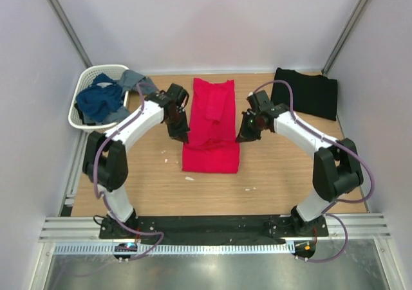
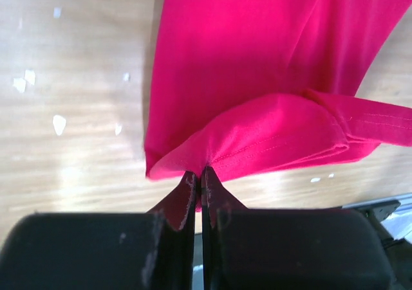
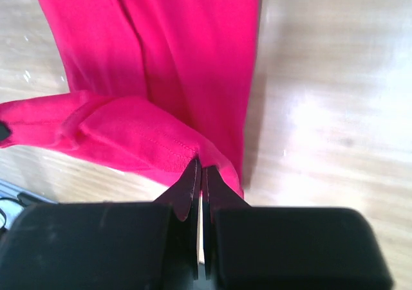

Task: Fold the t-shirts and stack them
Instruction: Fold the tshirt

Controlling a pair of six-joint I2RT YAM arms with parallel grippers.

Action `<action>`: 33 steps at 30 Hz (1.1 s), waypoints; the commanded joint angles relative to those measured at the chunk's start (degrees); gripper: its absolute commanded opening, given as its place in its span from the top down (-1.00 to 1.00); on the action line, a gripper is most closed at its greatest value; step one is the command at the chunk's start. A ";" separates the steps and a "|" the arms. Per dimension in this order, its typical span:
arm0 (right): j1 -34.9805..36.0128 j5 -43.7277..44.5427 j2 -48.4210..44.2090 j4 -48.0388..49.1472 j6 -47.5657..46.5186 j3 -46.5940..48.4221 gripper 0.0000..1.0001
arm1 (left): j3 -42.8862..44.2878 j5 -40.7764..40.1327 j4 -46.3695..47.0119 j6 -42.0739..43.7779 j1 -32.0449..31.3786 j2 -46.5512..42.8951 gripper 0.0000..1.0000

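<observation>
Red t-shirt [image 1: 209,158] lies lengthwise at the middle of the counter [image 1: 277,174], already narrowed to a strip with its near end doubled. By that, the crosswise fold looks half made and stacking is left. Black t-shirt [image 1: 306,92], seemingly folded, lies well to its far right, and a white basket [image 1: 106,67] of blue and grey cloth to its far left. Left end effector [image 1: 182,137] and right end effector [image 1: 243,137] are each clamped on a red edge. Bare counter flanks both sides.

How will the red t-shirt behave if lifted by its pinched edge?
Probably floppy: the red t-shirt sags and creases between the left gripper and the right gripper. Likely light, since two small pinches hold its edge. The rest would probably drag over the table.
</observation>
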 commanded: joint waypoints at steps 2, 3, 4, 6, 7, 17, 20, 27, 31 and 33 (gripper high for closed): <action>-1.61 -2.69 4.51 3.18 -4.91 7.08 0.98 | 6.64 2.07 1.61 3.07 1.49 5.25 1.00; -1.79 -3.30 5.47 3.62 -4.83 7.53 0.98 | 8.57 2.16 1.44 3.50 1.66 6.14 0.99; -2.14 -4.52 7.40 4.75 -4.74 7.79 0.98 | 9.45 2.16 1.35 3.77 1.93 7.11 1.00; -2.23 -4.98 9.25 5.29 -4.74 9.54 0.98 | 11.82 1.90 1.00 4.21 2.63 9.40 1.00; -2.41 -4.98 10.13 5.29 -4.92 10.42 0.98 | 12.45 1.81 1.00 4.47 2.98 10.19 1.00; -4.87 -7.00 16.91 5.11 -6.85 17.10 0.98 | 17.11 4.18 2.31 5.79 5.88 16.43 0.99; -5.40 -6.91 17.61 5.20 -7.11 17.81 0.97 | 17.90 4.62 2.75 6.23 6.15 17.57 1.00; -5.75 -5.94 19.11 5.11 -7.38 19.57 0.98 | 18.25 5.50 4.25 7.11 6.50 17.84 1.00; -5.84 -4.98 20.60 5.11 -7.91 20.10 0.98 | 19.04 5.76 5.13 7.99 6.76 19.07 1.00; -5.84 -4.10 20.95 5.20 -7.91 20.36 0.97 | 20.18 6.03 4.69 8.43 6.85 20.21 0.99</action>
